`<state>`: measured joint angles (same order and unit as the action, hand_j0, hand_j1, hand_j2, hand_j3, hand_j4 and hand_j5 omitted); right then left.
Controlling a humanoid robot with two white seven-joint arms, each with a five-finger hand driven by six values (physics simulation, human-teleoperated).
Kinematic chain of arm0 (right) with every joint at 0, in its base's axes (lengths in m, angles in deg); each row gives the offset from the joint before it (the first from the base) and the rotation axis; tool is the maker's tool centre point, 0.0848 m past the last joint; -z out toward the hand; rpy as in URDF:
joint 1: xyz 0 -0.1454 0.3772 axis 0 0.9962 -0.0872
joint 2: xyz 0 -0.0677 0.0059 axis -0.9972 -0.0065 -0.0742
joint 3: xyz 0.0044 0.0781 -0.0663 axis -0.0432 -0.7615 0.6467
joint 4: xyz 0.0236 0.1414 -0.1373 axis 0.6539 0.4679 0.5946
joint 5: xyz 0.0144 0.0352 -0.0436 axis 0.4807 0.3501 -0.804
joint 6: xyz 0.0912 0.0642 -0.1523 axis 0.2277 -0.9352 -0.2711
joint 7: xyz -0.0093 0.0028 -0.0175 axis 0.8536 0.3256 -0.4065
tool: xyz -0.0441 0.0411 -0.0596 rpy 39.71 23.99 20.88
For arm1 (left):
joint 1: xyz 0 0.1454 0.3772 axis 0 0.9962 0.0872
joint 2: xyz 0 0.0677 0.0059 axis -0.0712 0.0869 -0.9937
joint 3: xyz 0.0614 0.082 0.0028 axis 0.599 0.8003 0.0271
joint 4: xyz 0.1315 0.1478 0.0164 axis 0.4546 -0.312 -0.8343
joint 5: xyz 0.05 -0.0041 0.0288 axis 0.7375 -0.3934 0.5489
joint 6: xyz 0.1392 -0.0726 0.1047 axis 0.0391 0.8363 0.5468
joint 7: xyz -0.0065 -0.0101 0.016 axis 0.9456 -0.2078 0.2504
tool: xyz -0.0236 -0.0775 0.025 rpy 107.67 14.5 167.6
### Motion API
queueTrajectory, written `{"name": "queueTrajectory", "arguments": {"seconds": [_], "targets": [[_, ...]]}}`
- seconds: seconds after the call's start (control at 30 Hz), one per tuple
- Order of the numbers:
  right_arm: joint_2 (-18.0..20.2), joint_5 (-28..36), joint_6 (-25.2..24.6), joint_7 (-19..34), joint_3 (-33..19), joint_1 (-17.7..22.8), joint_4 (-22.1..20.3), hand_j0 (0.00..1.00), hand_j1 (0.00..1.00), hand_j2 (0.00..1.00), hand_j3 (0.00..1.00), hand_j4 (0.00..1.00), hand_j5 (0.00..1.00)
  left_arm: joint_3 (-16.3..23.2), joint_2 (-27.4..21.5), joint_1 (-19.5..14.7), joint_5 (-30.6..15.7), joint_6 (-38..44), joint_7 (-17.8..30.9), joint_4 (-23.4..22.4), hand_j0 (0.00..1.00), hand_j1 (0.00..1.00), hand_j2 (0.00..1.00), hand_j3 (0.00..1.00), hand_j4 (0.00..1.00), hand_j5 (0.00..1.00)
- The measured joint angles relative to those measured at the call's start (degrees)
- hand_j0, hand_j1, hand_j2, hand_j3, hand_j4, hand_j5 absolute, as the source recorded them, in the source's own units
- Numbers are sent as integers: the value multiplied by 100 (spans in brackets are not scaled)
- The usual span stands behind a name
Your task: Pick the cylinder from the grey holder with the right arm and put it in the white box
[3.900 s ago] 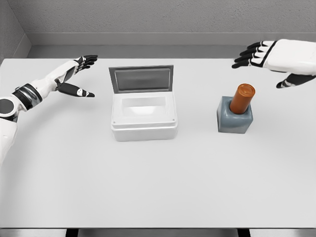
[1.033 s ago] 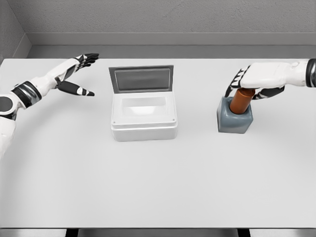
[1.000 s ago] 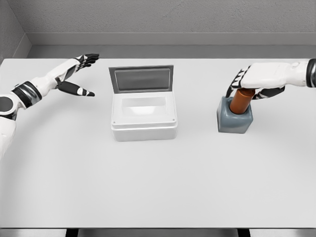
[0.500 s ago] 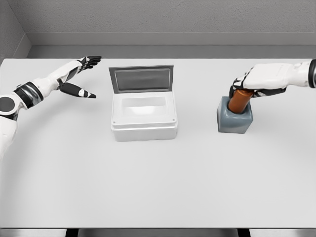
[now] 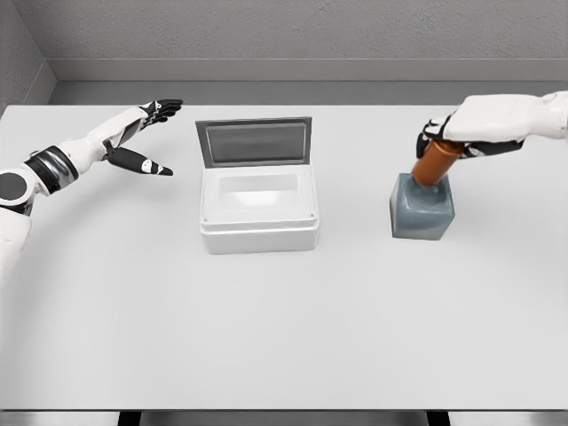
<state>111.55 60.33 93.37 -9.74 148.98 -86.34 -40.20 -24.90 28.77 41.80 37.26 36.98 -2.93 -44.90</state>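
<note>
Right hand point(image 5: 470, 131) is wrapped around the top of the orange-brown cylinder point(image 5: 435, 163), gripping from above so it can come straight up. Cylinder's base sits at the mouth of the blue-grey block holder point(image 5: 422, 207), tilted, not clear yet. White open-lidded box point(image 5: 257, 213) stands well apart to the left, lid up for the drop. Left hand point(image 5: 135, 140) hovers spread, idle.

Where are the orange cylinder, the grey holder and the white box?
orange cylinder point(image 5: 434, 165), head view, on its bare side below the hand.
grey holder point(image 5: 421, 213), head view, on its front face.
white box point(image 5: 259, 236), head view, on its front wall.
</note>
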Motion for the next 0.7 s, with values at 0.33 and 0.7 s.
{"name": "queueTrajectory", "arguments": {"seconds": [0.33, 0.7], "targets": [[-230, 229, 1, -2, -177, 0, -132, 34, 34, 34, 34, 34, 34, 0, -5, 0, -2, 0, 0, 1, 100, 100, 100, 100, 100, 100], [-665, 425, 1, -9, -236, 9, -141, 34, 34, 34, 34, 34, 34, 0, -9, 0, -9, 0, 0, 8, 100, 100, 100, 100, 100, 100]]}}
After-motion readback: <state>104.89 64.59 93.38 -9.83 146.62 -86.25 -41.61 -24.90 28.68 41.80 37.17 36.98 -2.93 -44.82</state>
